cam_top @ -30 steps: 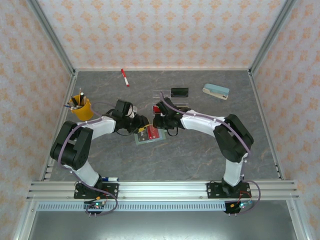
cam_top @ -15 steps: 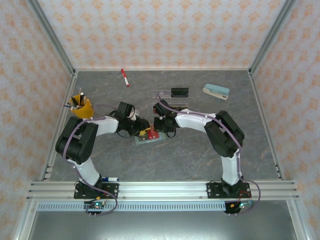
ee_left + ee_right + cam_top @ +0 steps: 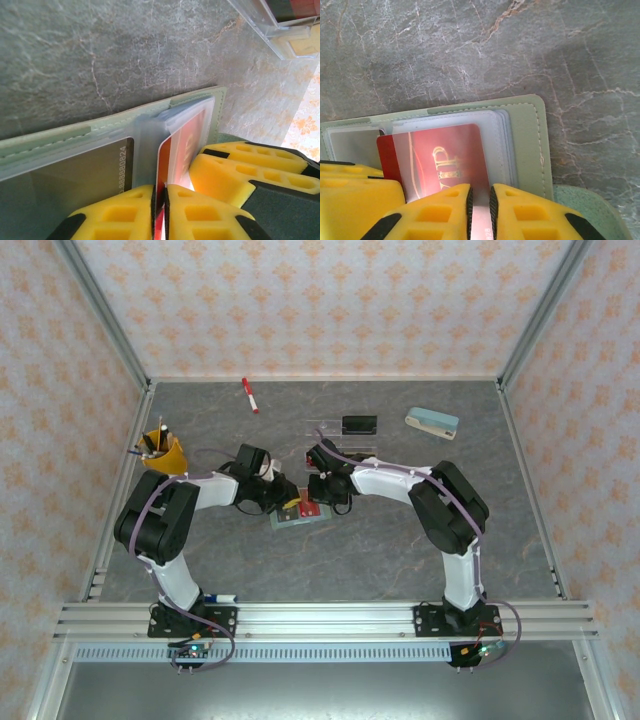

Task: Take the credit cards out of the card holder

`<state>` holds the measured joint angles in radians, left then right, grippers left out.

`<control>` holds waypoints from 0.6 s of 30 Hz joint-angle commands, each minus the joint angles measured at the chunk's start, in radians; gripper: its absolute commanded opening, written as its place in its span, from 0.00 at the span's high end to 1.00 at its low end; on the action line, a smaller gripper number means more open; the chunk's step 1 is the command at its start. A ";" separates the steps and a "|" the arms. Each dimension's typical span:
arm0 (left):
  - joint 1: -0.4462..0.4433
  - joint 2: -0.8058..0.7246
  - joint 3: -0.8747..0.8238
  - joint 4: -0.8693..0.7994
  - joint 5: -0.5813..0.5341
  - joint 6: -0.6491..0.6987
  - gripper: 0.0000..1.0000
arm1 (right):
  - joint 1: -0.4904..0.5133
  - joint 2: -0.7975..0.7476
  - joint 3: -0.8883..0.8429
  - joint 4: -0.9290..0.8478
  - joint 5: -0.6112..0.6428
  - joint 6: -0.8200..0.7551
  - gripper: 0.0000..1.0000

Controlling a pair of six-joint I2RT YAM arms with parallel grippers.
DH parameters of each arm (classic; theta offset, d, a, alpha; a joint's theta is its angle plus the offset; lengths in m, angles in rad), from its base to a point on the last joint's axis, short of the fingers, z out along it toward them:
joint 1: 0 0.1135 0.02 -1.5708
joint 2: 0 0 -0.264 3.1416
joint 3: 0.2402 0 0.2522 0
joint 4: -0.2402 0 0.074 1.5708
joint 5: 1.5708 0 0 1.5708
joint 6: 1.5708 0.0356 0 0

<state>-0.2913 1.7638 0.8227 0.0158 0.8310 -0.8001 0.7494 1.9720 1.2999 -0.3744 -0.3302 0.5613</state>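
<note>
Two hands meet at your card holder (image 3: 530, 145), open on the worktop (image 3: 445, 45): left hand (image 3: 160, 197) pinched on the red card (image 3: 440, 160) edge, right hand (image 3: 480, 197) clamping the holder's clear pocket, tan-gold card (image 3: 75, 172) sleeved beside

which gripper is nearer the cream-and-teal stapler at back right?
Right. The right gripper is at mid-table, left of and nearer the bases than the cream-and-teal stapler; the left gripper sits beside it, farther left.
</note>
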 commanded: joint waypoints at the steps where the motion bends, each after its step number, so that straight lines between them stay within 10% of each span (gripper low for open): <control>1: 0.015 -0.043 -0.022 0.003 0.012 0.034 0.94 | -0.007 0.040 -0.021 -0.061 0.031 0.025 0.80; 18: 0.072 -0.345 -0.071 -0.299 -0.185 0.226 1.00 | -0.025 -0.105 -0.057 0.075 -0.063 0.019 0.76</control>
<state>-0.2260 1.4929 0.7353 -0.1524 0.7406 -0.6640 0.7334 1.9438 1.2617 -0.3298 -0.3714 0.5896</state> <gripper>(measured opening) 0.042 0.227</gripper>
